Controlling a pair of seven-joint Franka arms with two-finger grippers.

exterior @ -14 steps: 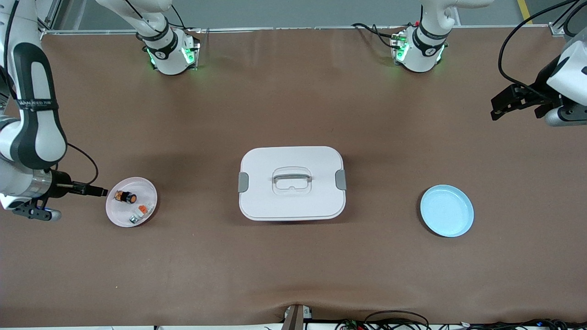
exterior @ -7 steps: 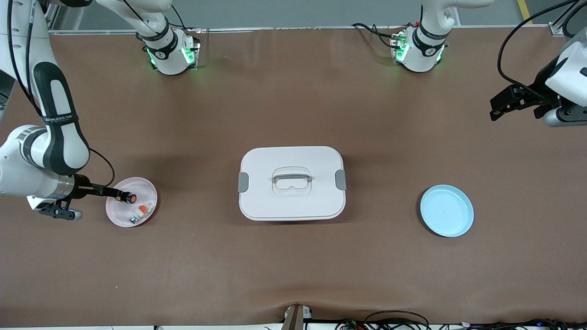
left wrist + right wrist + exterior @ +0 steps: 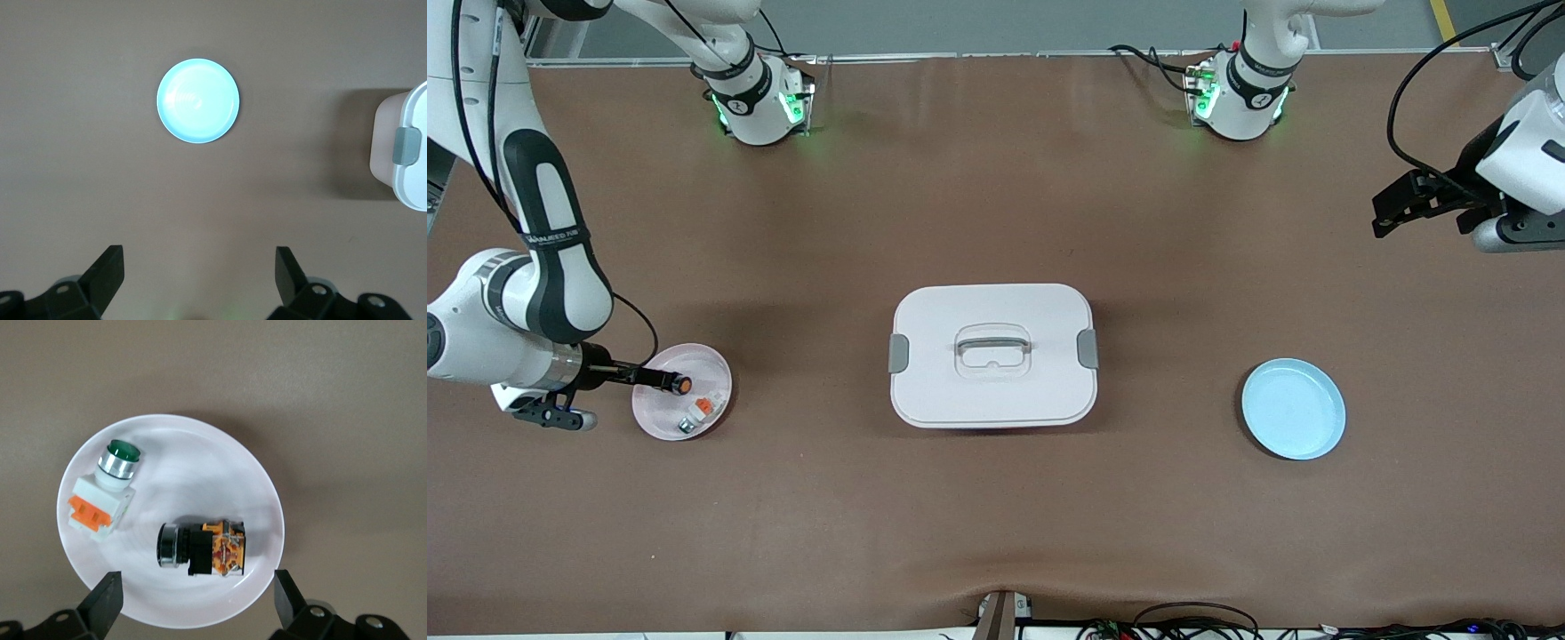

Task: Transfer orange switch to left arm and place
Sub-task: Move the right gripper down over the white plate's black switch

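Observation:
The orange switch (image 3: 679, 385) (image 3: 201, 550) is small and black with an orange face, and it lies on its side in the pink plate (image 3: 710, 364) (image 3: 200, 467) at the right arm's end of the table. My right gripper (image 3: 654, 380) (image 3: 197, 577) hangs open just above the plate, one finger on each side of the switch and touching nothing. The white box (image 3: 992, 354) (image 3: 403, 150) with its grey handle and latches stands mid-table. Above the table at the left arm's end, my left gripper (image 3: 1392, 209) (image 3: 199, 257) waits open and empty.
Beside the switch in the pink plate lies a white-and-grey piece with an orange tab and a green button (image 3: 699, 410) (image 3: 107, 497). A light blue plate (image 3: 1293, 408) (image 3: 198, 101) sits between the box and the left arm's end of the table.
My right arm has come down, lowering its open gripper toward the switch. The left gripper has barely shifted.

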